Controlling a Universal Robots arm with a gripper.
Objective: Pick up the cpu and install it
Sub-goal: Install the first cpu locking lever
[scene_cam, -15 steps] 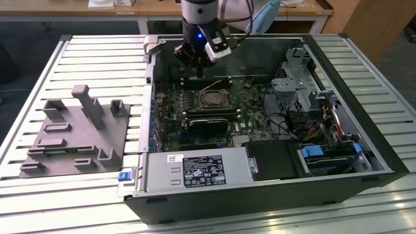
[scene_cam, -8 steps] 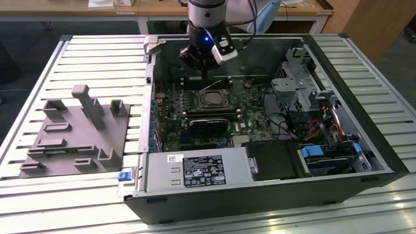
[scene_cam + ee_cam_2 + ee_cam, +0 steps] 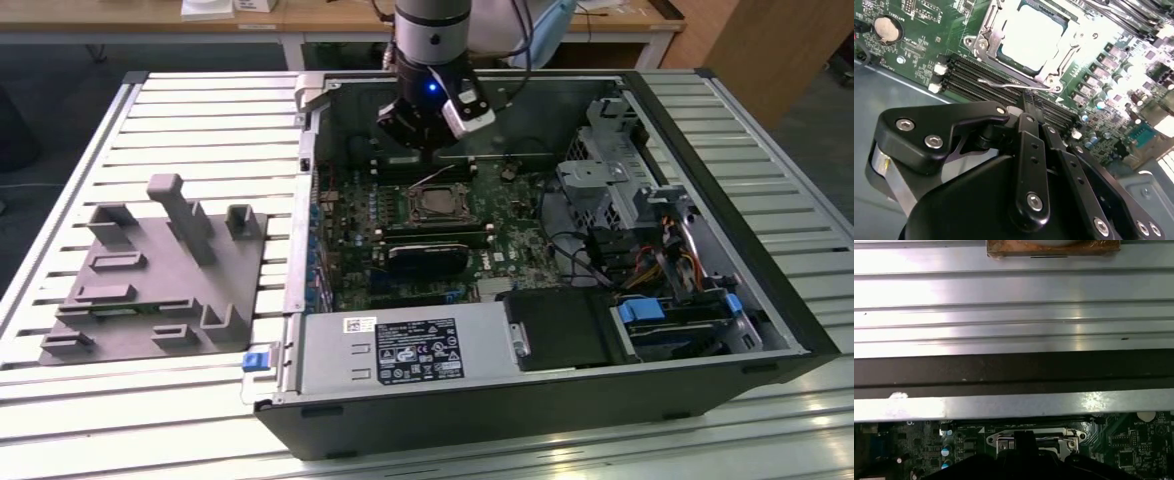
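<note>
Pressed together and holding nothing, your black hand [image 3: 1026, 102] hangs just above the thin steel retention lever [image 3: 1004, 85] at the edge of the dark metal-framed socket [image 3: 985, 37]. The pale silvery square cpu [image 3: 1029, 37] already lies inside that socket, and the frame looks not yet locked. I judge the step in hand is the lever: keep the fingertips low and press on the lever only, never on the chip. The second wrist view shows chip and lever clearly. The exterior view shows instead the whole open computer case [image 3: 694, 330] on the slatted tabletop [image 3: 200, 110], with the grey plastic tray [image 3: 147, 300] beside it.
</note>
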